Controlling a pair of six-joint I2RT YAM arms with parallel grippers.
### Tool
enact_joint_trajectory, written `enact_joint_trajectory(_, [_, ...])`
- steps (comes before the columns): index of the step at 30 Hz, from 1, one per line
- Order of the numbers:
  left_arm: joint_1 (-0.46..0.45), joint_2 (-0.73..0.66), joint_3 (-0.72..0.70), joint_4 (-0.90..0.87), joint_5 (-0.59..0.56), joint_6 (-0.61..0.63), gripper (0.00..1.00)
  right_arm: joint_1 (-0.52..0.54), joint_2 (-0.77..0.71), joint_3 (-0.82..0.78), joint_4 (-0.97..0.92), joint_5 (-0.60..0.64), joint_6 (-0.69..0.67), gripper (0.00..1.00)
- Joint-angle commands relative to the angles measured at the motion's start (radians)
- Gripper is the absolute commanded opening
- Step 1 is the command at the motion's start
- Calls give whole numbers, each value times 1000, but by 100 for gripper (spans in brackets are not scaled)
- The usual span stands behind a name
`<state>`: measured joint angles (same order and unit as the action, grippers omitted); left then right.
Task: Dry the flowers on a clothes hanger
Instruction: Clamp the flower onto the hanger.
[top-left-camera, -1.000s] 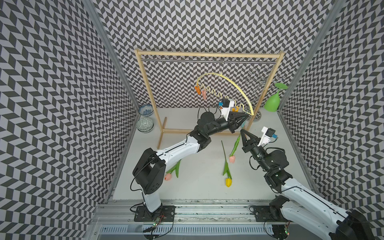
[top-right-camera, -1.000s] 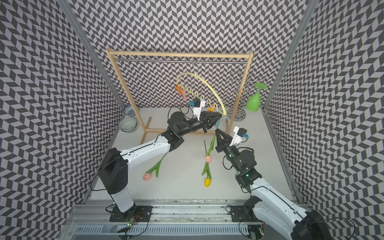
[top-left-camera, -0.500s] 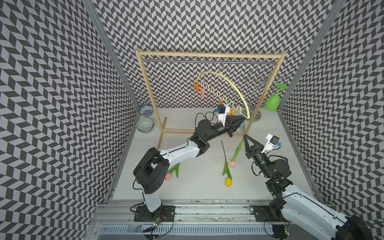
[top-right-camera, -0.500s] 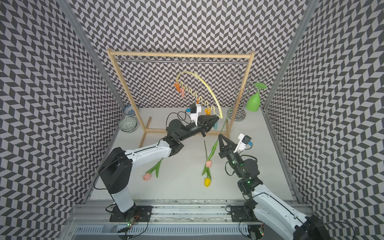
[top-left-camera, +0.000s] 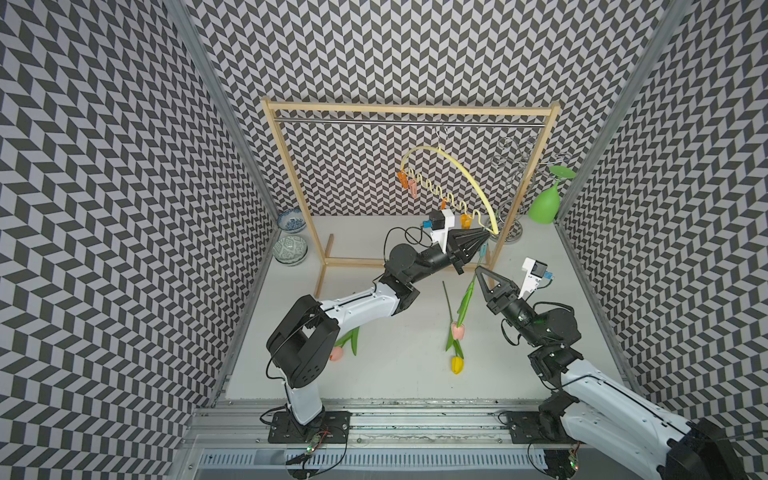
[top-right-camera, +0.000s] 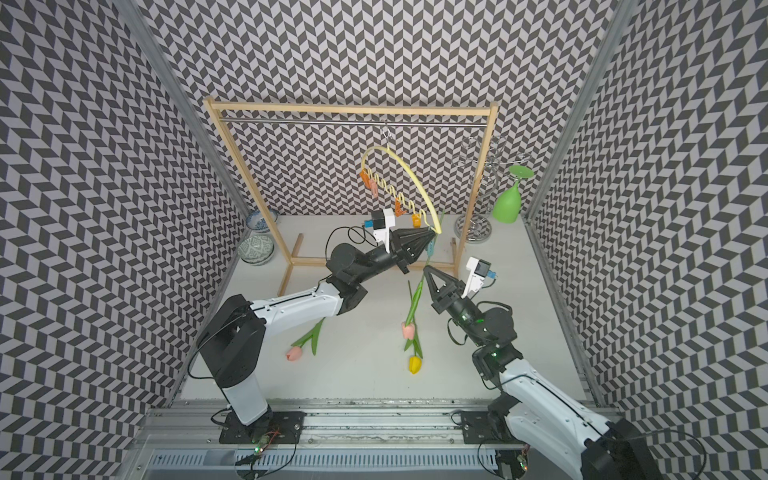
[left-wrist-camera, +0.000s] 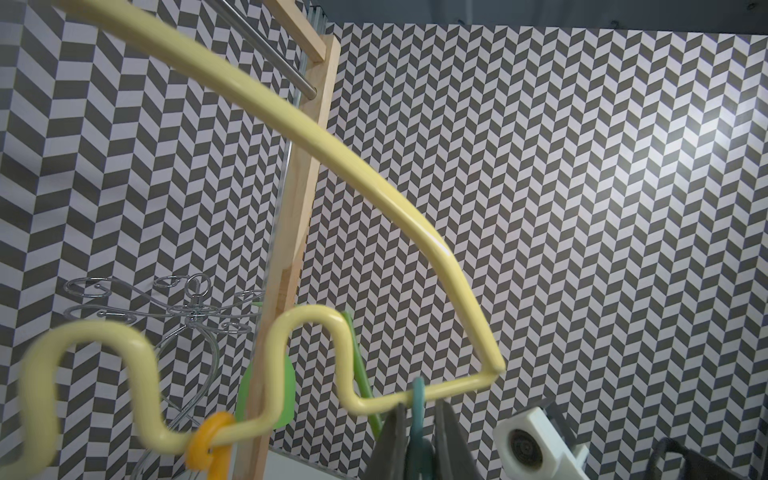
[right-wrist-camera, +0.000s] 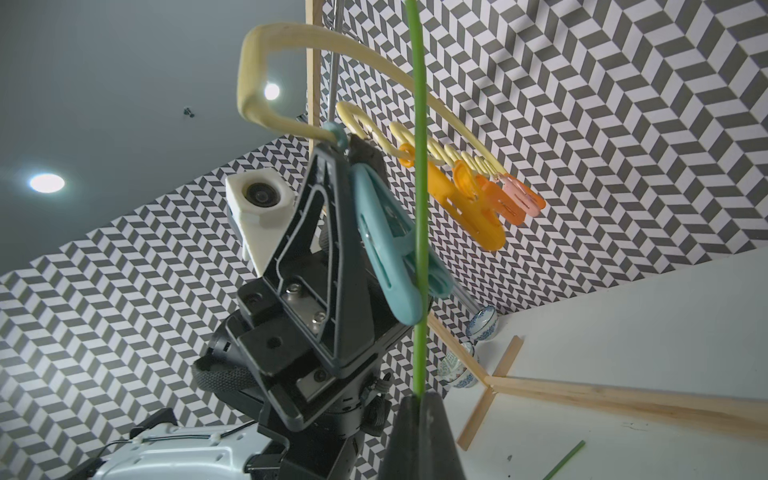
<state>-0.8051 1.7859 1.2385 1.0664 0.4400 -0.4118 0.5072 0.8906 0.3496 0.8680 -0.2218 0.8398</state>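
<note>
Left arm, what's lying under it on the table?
A pink tulip: its head and leaves show, but the left arm covers the upper stem.

— Where does the pale yellow arched plastic hanger (left-wrist-camera: 374, 174) end in the left wrist view?
— Its arch runs out of view at a corner, and its wavy bar blurs towards the edge. The orange plastic clothespin (left-wrist-camera: 208, 440), the teal plastic clothespin (left-wrist-camera: 417, 395) and the left gripper (left-wrist-camera: 420, 409) are all cut off.
— And the right wrist view?
— The thin green tulip stem (right-wrist-camera: 419, 208) leaves the picture, its head unseen. The right gripper (right-wrist-camera: 419, 401) shows only its tips. Whether the teal clothespin bites the stem, I cannot tell.
— The top views?
— The left arm (top-left-camera: 357, 309) hides the upper stem of the pink tulip (top-left-camera: 336, 353); the right arm (top-left-camera: 615, 399) is cropped at the corner.
</note>
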Motion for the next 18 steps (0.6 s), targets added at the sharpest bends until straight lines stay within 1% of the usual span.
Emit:
enact_joint_trajectory(1, [-6, 13, 23, 37, 15, 15, 6, -5, 1, 26, 87, -49, 52, 0])
enact_joint_trajectory(5, [-9, 15, 18, 41, 19, 15, 6, -6, 22, 43, 101, -66, 59, 0])
enact_joint_trajectory(11, [-8, 11, 6, 46, 6, 0, 7, -7, 53, 102, 52, -83, 33, 0])
enact_joint_trajectory(17, [-7, 15, 27, 10, 19, 1, 9, -8, 38, 100, 33, -62, 22, 0])
enact_joint_trajectory(18, [-8, 18, 28, 11, 21, -2, 11, -8, 36, 98, 30, -58, 19, 0])
